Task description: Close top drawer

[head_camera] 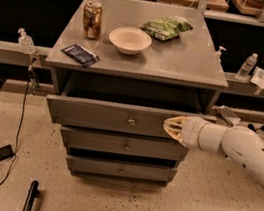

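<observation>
Matt top drawer [101,115]; plastic end effector [168,127] at front.

Your gripper [171,127] right of centre, tip to the left, on your white arm [245,153] from the lower right.

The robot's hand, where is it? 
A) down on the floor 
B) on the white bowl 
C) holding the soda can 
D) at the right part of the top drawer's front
D: the hand is at the front panel of the pulled-out top drawer, to the right of its knob.
</observation>
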